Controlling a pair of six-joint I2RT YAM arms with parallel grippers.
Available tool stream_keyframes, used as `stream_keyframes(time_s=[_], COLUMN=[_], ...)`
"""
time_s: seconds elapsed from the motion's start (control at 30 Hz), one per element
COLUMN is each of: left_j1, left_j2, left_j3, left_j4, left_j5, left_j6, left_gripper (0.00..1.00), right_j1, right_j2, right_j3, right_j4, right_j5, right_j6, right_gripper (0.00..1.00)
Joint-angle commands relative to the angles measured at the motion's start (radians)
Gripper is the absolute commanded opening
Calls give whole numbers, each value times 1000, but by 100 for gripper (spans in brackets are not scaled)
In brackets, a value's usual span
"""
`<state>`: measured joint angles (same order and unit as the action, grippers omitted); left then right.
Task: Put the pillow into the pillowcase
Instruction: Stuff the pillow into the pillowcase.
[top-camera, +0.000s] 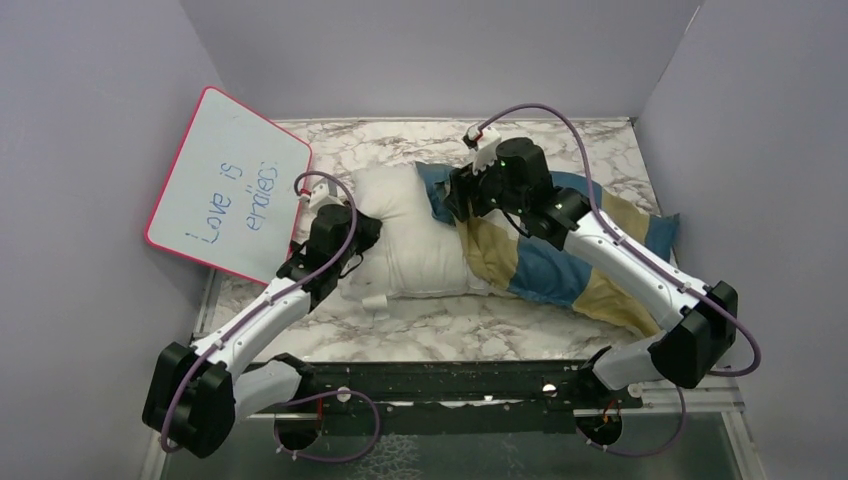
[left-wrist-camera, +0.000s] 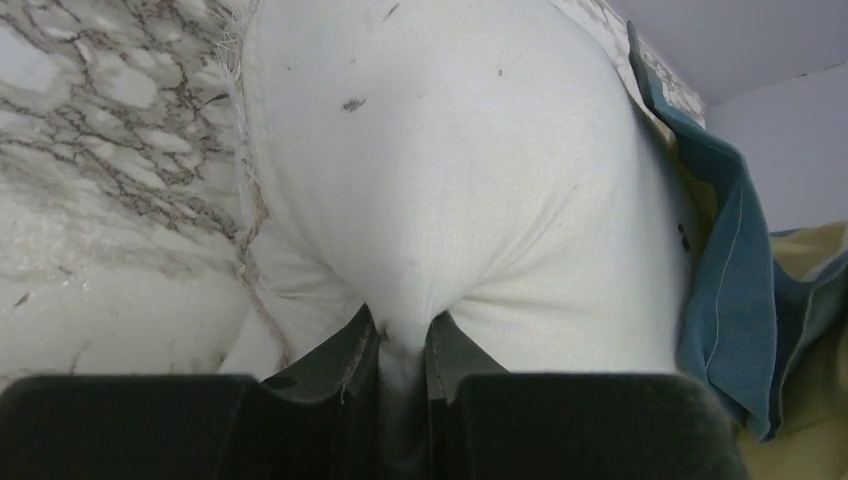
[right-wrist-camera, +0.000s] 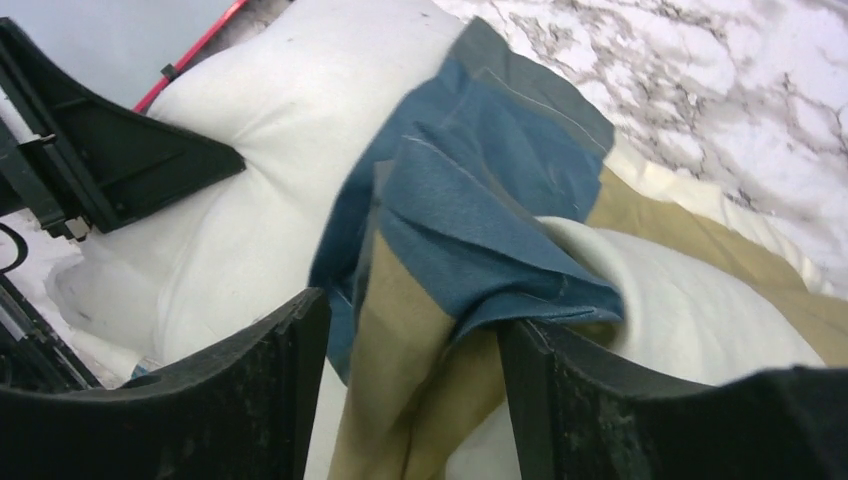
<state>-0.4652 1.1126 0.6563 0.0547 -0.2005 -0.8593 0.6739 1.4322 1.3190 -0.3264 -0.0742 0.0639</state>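
left wrist view: left gripper (left-wrist-camera: 405, 345) is pinched tight on a tuck of white fabric at the end of the pillow (left-wrist-camera: 450, 170), cloth squeezed up between the two fingers. pillow bulges above the pinch and lies on the marble table (left-wrist-camera: 110, 170). edge of the pillowcase (left-wrist-camera: 730, 290) wraps its far side, blue hem showing.

right wrist view: right gripper (right-wrist-camera: 410, 390) jaws stand well apart. a bunched fold of blue and tan pillowcase sits in the gap, jaws not closed on it. bare white pillow shows on the left side of that fold.

top external view: pillow lies across the middle of the table, left half bare, right half inside the checked pillowcase, mouth of the case about midway along. left arm reaches to the bare left end, right arm comes over the case to its mouth. pink-rimmed whiteboard (top-camera: 225, 185) with handwriting leans on the left wall, near the pillow's left end.
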Motion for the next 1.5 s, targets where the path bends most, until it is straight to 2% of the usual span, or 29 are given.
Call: stream_keyframes(time_s=[0.0, 0.03, 0.13, 0.27, 0.43, 0.5, 0.6, 0.67, 0.8, 0.87, 1.0, 1.2, 1.33, 1.43, 1.47], left_j1=[7, 7, 8, 8, 7, 7, 7, 7, 7, 7, 7, 7, 7, 7, 7], left_j2=[-122, -149, -246, -368, -403, -413, -429, -441, -455, -467, -472, -491, -492, -472, -465], left_j3=[-47, -56, -103, -188, -220, -237, -252, -259, -255, -257, -261, -262, -259, -260, -261], left_j4=[-27, -49, -128, -155, -188, -188, -187, -180, -185, -187, -187, -189, -180, -156, -146], left_j5=[0, -10, -79, -104, -75, -67, -64, -68, -77, -76, -74, -76, -66, -41, -33], left_j6=[14, 24, 21, -33, -50, -65, -75, -77, -60, -55, -53, -50, -40, -34, -33], left_gripper=[21, 19, 0, 0, 0, 0, 0, 0, 0, 0, 0, 0, 0, 0, 0], right_j1=[-3, -3, -5, -4, -8, -24, -60, -83, -91, -93, -126, -251, -284, -284, -284], right_j2=[-77, -92, -127, -140, -156, -156, -181, -184, -160, -165, -215, -186, -138, -61, -27], right_j3=[-13, -8, 34, 72, 1, -13, -20, 29, 146, 100, -84, -144, -215, -234, -207], right_j4=[-101, -118, -172, -243, -320, -363, -361, -383, -475, -472, -399, -370, -324, -212, -202], right_j5=[126, 163, 248, 272, 367, 400, 370, 354, 417, 432, 405, 315, 201, 85, 51], right_j6=[77, 95, 151, 236, 312, 342, 347, 335, 322, 326, 358, 339, 325, 255, 227], right_gripper=[68, 71, 77, 86, 90, 91, 91, 91, 91, 91, 92, 92, 91, 79, 71])
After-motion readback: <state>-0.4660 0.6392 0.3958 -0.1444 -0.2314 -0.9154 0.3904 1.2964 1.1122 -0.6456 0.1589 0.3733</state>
